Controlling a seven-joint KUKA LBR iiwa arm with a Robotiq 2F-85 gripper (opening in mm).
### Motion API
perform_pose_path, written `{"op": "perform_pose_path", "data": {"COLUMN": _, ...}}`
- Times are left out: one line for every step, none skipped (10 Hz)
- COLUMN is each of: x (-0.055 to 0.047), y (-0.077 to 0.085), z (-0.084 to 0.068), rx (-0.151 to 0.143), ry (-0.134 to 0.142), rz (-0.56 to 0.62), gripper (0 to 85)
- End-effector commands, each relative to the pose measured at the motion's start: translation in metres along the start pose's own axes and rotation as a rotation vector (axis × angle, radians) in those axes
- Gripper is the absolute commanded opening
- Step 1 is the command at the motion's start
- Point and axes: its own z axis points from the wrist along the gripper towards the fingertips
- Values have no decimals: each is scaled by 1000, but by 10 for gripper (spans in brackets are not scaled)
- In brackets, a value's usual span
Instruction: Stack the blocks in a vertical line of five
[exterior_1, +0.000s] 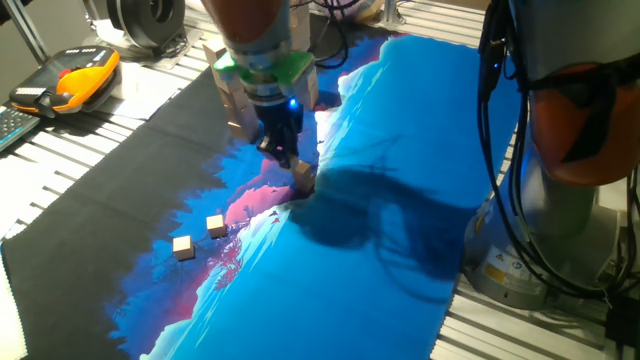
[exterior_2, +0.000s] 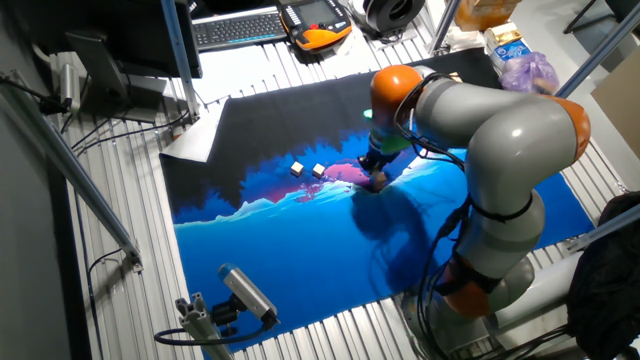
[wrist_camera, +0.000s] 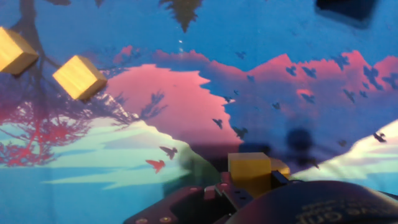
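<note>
1. Gripper (exterior_1: 290, 158): hangs low over the printed mat, fingers pointing down, a blue light lit on its body. One small tan block (exterior_1: 304, 176) sits at the fingertips; in the hand view that block (wrist_camera: 250, 172) lies close against the finger hardware at the bottom edge. The fingers press on it.
2. Blocks, loose, two: first block (exterior_1: 215, 226) and second block (exterior_1: 183, 246) lie flat on the mat, near each other but apart, well to the side of the gripper. Hand view shows them at upper left, one (wrist_camera: 79, 76) whole, the other (wrist_camera: 15, 51) cut by the frame edge. The other fixed view shows the pair (exterior_2: 297, 169) (exterior_2: 318, 171) beside the pink patch.
3. Mat (exterior_1: 400, 120): blue landscape print with pink and pale areas, black along one side, spread on a slatted metal table (exterior_1: 60, 160).
4. Arm (exterior_2: 500, 130): grey with orange joints, bent over the mat.
5. Handheld controller (exterior_1: 70, 82), orange and black, on the table beyond the mat.
</note>
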Motion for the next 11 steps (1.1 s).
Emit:
{"op": "perform_pose_path", "data": {"x": 3, "y": -7, "z": 0, "rx": 2, "ry": 5, "rz": -3, "gripper": 0}}
{"op": "perform_pose_path", "data": {"x": 7, "y": -11, "z": 1, "rx": -1, "ry": 7, "rz": 3, "gripper": 0}}
{"op": "perform_pose_path", "data": {"x": 11, "y": -12, "z": 2, "rx": -1, "ry": 5, "rz": 11, "gripper": 0}}
{"op": "perform_pose_path", "data": {"x": 12, "y": -12, "z": 2, "rx": -1, "ry": 5, "rz": 16, "gripper": 0}}
{"op": "perform_pose_path", "data": {"x": 12, "y": -12, "z": 3, "rx": -8, "ry": 4, "rz": 17, "gripper": 0}}
{"op": "perform_pose_path", "data": {"x": 11, "y": -12, "z": 5, "rx": -8, "ry": -4, "rz": 21, "gripper": 0}}
{"op": "perform_pose_path", "data": {"x": 11, "y": -11, "z": 8, "rx": -8, "ry": -11, "rz": 26, "gripper": 0}}
{"op": "perform_pose_path", "data": {"x": 10, "y": -13, "z": 13, "rx": -14, "ry": -13, "rz": 26, "gripper": 0}}
{"op": "perform_pose_path", "data": {"x": 9, "y": -13, "z": 14, "rx": -22, "ry": -13, "rz": 24, "gripper": 0}}
{"op": "perform_pose_path", "data": {"x": 10, "y": -13, "z": 14, "rx": -23, "ry": -12, "rz": 27, "gripper": 0}}
{"op": "perform_pose_path", "data": {"x": 10, "y": -13, "z": 14, "rx": -23, "ry": -12, "rz": 27, "gripper": 0}}
